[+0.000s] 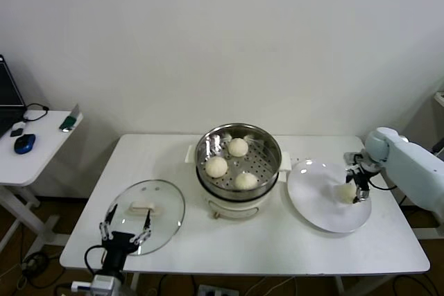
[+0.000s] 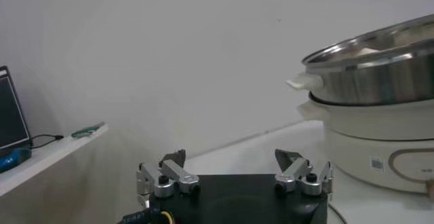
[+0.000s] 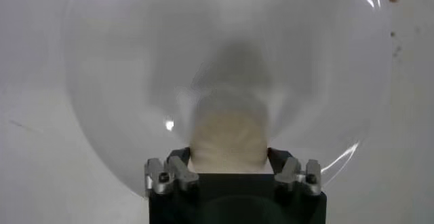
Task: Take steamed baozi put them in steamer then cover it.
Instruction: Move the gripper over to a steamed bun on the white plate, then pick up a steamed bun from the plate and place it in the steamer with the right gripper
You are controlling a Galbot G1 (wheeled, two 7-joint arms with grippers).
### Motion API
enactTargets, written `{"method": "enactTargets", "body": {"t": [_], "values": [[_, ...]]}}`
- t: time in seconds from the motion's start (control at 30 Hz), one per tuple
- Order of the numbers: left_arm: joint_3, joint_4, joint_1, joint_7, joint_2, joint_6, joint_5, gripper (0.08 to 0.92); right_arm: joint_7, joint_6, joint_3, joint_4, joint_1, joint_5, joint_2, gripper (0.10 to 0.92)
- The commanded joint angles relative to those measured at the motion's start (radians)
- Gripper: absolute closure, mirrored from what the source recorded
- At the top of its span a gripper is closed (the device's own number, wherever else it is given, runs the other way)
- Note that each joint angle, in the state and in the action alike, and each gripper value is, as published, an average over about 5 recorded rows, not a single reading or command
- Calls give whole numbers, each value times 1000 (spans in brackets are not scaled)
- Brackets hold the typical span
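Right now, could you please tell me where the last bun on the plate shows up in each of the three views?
Head view: the bun lies on the plate at right, between the fingers of the right end effector.
Left wrist view: not in it; only the steamer.
Right wrist view: bun low in the middle, just ahead of the end effector.
Shared landmark: the plate.

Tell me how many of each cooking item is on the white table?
Steamed baozi: 4 – in the steamer; in the right gripper on the plate, one
Steamer: 1
Glass cover: 1
White plate: 1
Total: 7
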Motion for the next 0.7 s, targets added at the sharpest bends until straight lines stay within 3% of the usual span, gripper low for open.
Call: {"method": "enactTargets", "body": {"t": [0.03,0.3,0.7], "values": [[-2,-1,2,-1,-1,-1,-1,177,-3,7,0,-19,-5,-18,13,300],[0,-12,0,-1,-2,2,-1,177,4,-28,-86,22,79,117,-9,338],[30,-23,-1,12,-14,9,6,177,22,-143,-607,83,635,654,88,347]]}}
